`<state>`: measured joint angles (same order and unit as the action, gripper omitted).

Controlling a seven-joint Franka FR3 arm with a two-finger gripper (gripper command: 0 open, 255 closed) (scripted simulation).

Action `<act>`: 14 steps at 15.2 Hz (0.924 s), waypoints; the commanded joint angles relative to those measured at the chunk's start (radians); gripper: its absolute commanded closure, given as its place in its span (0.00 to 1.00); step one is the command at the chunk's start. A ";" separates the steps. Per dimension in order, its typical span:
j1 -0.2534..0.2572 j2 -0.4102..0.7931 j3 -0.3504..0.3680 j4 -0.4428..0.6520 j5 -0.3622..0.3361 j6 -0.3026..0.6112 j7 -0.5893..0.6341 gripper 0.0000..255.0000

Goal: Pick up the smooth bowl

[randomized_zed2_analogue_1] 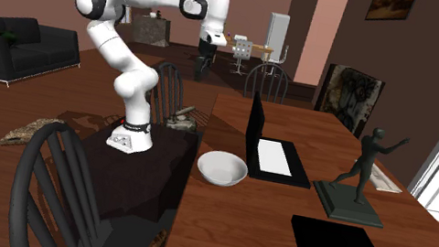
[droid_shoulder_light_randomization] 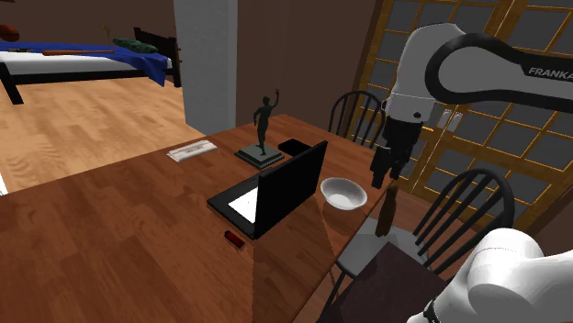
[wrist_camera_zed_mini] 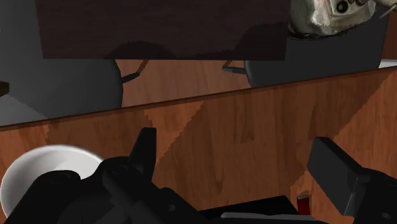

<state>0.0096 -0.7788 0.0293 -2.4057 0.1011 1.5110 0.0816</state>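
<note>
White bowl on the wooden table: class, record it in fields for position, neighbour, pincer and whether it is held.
Thing: white bowl, upright
Position: on the table, near its edge
Neighbour: open laptop, beside it
Pincer state: pincer open, above the table, with the bowl off to one side of its fingers
Held: no

Wood-grain tabletop (droid_shoulder_light_randomization: 119, 229) carries: white bowl (droid_shoulder_light_randomization: 342, 193) near its edge, just beside an open black laptop (droid_shoulder_light_randomization: 275, 188); dark figurine (droid_shoulder_light_randomization: 262, 138) and flat black slab (droid_shoulder_light_randomization: 296, 147) beyond the laptop; small red item (droid_shoulder_light_randomization: 234, 239) near the laptop; flat white item (droid_shoulder_light_randomization: 192, 150) toward the shoulder view's left.
</note>
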 commanded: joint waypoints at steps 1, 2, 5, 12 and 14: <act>0.000 0.000 0.000 0.000 0.000 0.000 0.000 0.00; -0.004 0.023 0.012 -0.011 -0.015 0.033 0.006 0.00; -0.019 0.100 0.047 -0.038 -0.061 0.130 0.029 0.00; -0.070 0.321 0.118 -0.056 -0.202 0.341 0.118 0.00; -0.090 0.392 0.136 -0.048 -0.254 0.393 0.154 0.00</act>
<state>-0.0695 -0.4266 0.1560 -2.4676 -0.1249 1.8815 0.2179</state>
